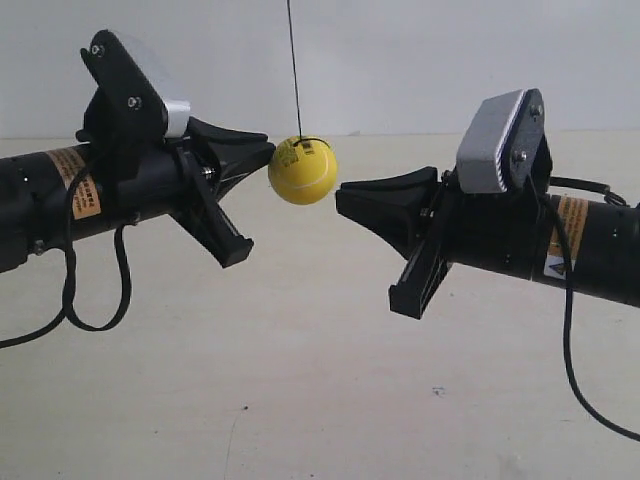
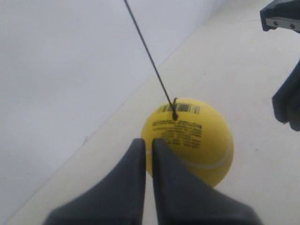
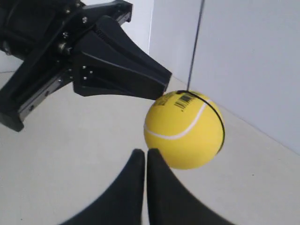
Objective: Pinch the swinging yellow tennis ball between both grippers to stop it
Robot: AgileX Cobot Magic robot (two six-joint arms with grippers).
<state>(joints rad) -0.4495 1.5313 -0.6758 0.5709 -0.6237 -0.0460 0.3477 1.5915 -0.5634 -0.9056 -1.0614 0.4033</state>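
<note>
The yellow tennis ball [image 1: 303, 172] hangs in the air on a thin black string [image 1: 294, 70] that runs straight up toward 12 o'clock, well above the pale worktop [image 1: 300, 390] and in front of a plain light wall [image 1: 420, 60]. In the exterior view the left gripper [image 1: 268, 152] comes in from the ball's 9 o'clock side, and its pointed tip meets the ball at about 10 o'clock. The right gripper [image 1: 340, 200] reaches in from 3 o'clock, and its tip sits just beside the ball at about 4 o'clock, with a narrow gap showing between them. The left wrist view shows the left gripper [image 2: 146, 140] clenched, its two fingers pressed together with only a thin slit between them and nothing held; the tip lies against the ball [image 2: 197, 145], whose barcode and small black print face the camera, with the string [image 2: 147, 54] knotted at the barcode. The right wrist view shows the right gripper [image 3: 141, 152] likewise clenched on nothing, its tip close to the ball [image 3: 185, 136]. There the white seam curves across the yellow, the string [image 3: 197, 42] wraps around the ball, and the left gripper [image 3: 164, 86] touches the ball's far side. A silver-grey block [image 1: 492, 145] sits on top of the right arm, an orange label [image 1: 85, 190] is on the left arm, and a black cable [image 1: 70, 290] loops beneath the left arm.
</note>
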